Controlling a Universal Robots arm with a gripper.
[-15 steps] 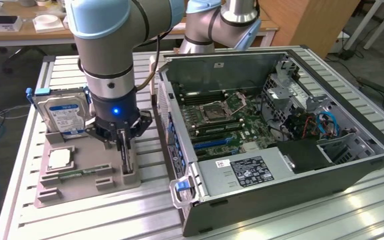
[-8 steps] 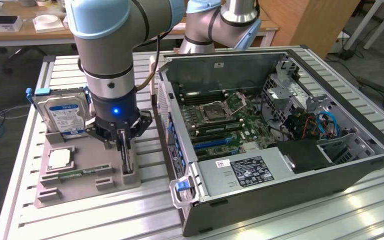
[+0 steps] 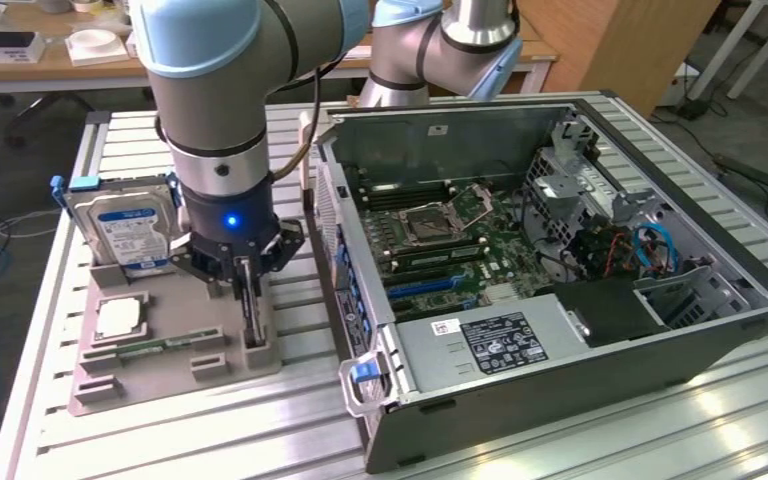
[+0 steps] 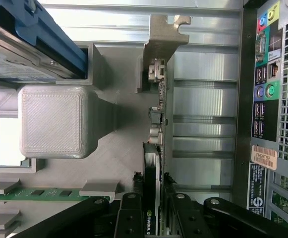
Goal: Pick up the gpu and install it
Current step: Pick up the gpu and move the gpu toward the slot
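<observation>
The gripper [image 3: 240,292] is down on the grey printed holder [image 3: 157,388], at the holder's edge nearest the open computer case [image 3: 491,405]. And there's the gpu [image 4: 158,144], standing on its long edge in the holder's slot. Upright like that, both flat faces are free for a pinch from above. The jaws are drawn in narrow, with black fingers [image 4: 130,218] pressed to either face of the card. I'd call that a grip on the thin board, with the card seated in its slot rather than lifted. The silver bracket [image 4: 161,42] sits at the card's far end, clear of the fingers.

Now the textures: the holder is matte, layered plastic with rounded blocks, and the card is thin and dark, with small metal connectors along one edge. At the holder's opposite end a hard drive [image 3: 124,232] stands upright, metal with a blue-white label. The holder rests on a ribbed aluminium table [image 3: 224,445].
</observation>
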